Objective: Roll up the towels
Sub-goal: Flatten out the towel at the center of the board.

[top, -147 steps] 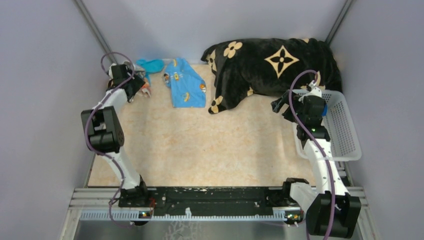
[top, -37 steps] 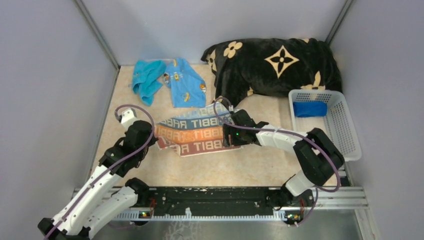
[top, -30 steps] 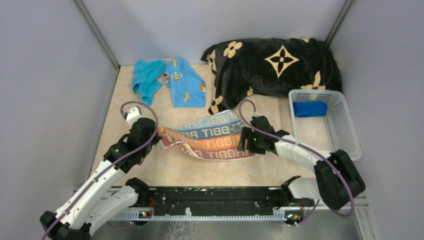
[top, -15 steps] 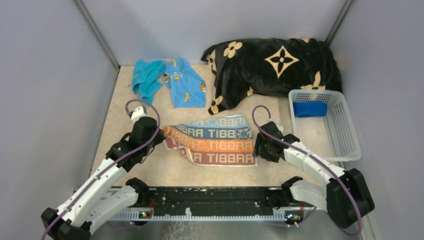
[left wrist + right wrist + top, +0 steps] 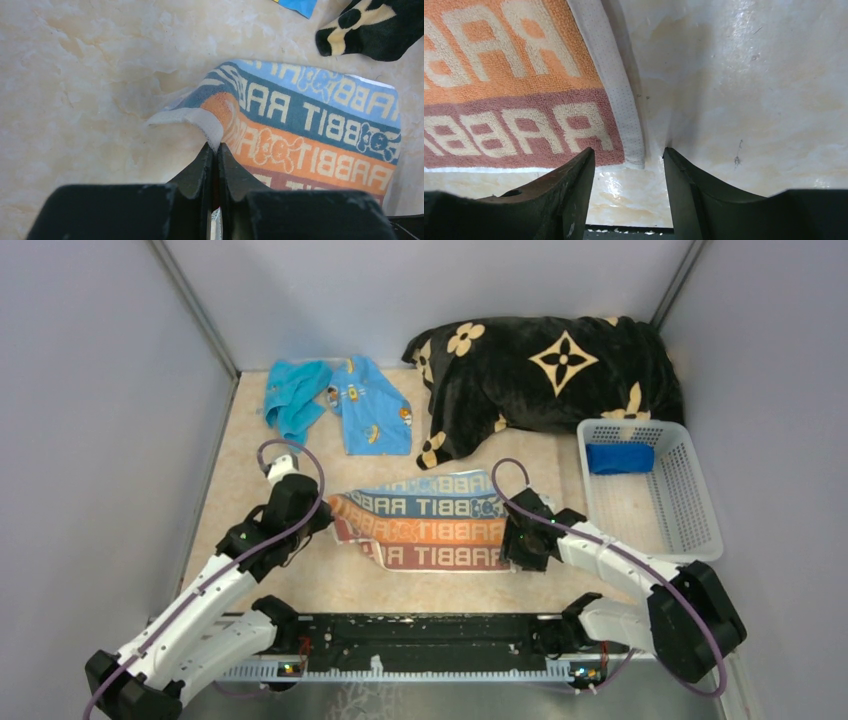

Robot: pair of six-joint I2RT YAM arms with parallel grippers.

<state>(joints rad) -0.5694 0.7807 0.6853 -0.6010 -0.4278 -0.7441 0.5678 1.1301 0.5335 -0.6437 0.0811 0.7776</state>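
Note:
The striped RABBIT towel (image 5: 425,530) lies spread flat on the table's middle, lettering up. My left gripper (image 5: 322,517) is shut on its raised left edge; in the left wrist view the white hem (image 5: 200,120) runs into the closed fingers of the left gripper (image 5: 214,146). My right gripper (image 5: 522,545) stands open at the towel's near right corner. The right wrist view shows that corner (image 5: 631,150) lying flat on the table between the tips of the right gripper (image 5: 628,151), not pinched. The turquoise towel (image 5: 292,400) and the light blue printed towel (image 5: 370,410) lie crumpled at the back left.
A large black plush blanket (image 5: 545,370) with tan flowers fills the back right. A white basket (image 5: 690,530) at the right edge holds a dark blue towel (image 5: 620,458). Grey walls close in the left, back and right sides.
The striped towel lies mostly flat, only its left edge raised. My right gripper is closing on its right edge and has shifted slightly left. The left gripper keeps its grip.

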